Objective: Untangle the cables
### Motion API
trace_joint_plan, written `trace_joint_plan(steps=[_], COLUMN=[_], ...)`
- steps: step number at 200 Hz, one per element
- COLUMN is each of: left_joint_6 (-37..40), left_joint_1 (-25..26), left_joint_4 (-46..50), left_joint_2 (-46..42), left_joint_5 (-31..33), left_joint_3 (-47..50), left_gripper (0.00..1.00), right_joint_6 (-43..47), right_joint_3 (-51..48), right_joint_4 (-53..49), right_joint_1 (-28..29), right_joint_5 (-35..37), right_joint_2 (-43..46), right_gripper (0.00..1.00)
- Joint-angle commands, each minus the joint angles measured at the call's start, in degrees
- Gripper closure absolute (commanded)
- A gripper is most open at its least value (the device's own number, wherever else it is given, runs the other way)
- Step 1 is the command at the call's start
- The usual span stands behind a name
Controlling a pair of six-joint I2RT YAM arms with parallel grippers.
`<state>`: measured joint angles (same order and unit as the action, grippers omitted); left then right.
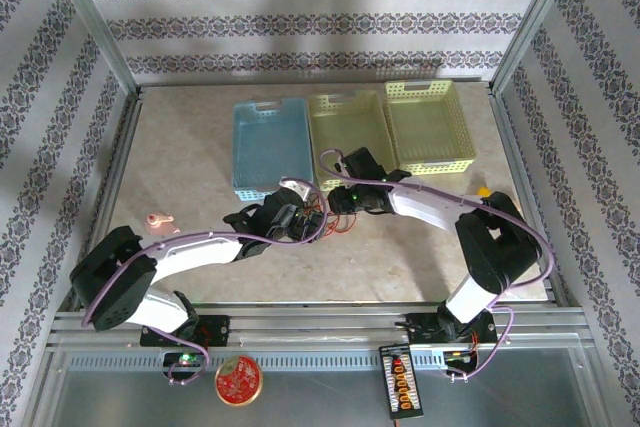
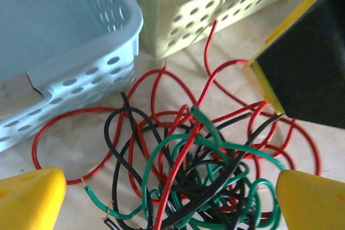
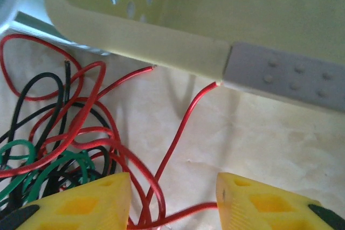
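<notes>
The cables (image 1: 316, 217) lie as one tangle of red, black and green wires on the table, just in front of the baskets. My left gripper (image 1: 292, 219) sits at the tangle's left side. In the left wrist view the knot (image 2: 199, 171) lies between its wide-open yellow fingertips (image 2: 32, 197), the gripper (image 2: 172, 206) holding nothing. My right gripper (image 1: 342, 201) is at the tangle's right. It stands open (image 3: 173, 203), with red wire loops (image 3: 180, 133) running loose between its fingers (image 3: 81, 203); the rest of the tangle (image 3: 48, 157) lies to the left.
A blue basket (image 1: 270, 142), a pale green basket (image 1: 350, 132) and a yellow basket (image 1: 428, 125) stand in a row behind the tangle. A small pink object (image 1: 158, 219) lies at the left. The right gripper's yellow finger (image 2: 307, 63) hangs close over the tangle.
</notes>
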<state>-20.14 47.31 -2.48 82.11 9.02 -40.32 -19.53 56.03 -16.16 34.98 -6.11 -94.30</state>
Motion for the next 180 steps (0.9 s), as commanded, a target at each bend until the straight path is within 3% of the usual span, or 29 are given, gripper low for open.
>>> trace_joint_plan(steps=[1,62,92,110,141,180], left_joint_6=[0.2,-1.2,-1.6,-1.7,-1.4,-2.4], left_joint_1=[0.8,0.8,0.8,0.8,0.6,0.4], left_joint_4=[0.0,-2.8,-3.0,-3.1,-3.3,-4.4], left_joint_2=[2.1,4.9,4.7,4.7,5.3,6.9], left_joint_5=[0.9,-1.0,-1.8,-1.5,-1.2,-2.2], left_joint_3=[0.0,3.9,5.5,6.3,7.2,7.5], left_gripper=[0.01,0.02,0.1,0.15,0.37,0.8], right_joint_6=[0.3,-0.3,-1.3,-2.1,-3.8,-5.8], right_joint_3=[2.3,1.4,0.3,-1.6,-6.2,-11.7], right_joint_4=[-0.9,1.8,3.1,4.1,4.6,3.5], right_joint_1=[-0.1,-0.3,-0.3,-0.3,-0.3,-0.9], right_joint_5=[-0.6,-0.5,0.1,2.0,8.0,17.2], right_joint_2=[-2.0,-5.2,-4.3,-0.9,7.9,19.3], right_gripper=[0.58,0.79,1.0,1.0,1.0,1.0])
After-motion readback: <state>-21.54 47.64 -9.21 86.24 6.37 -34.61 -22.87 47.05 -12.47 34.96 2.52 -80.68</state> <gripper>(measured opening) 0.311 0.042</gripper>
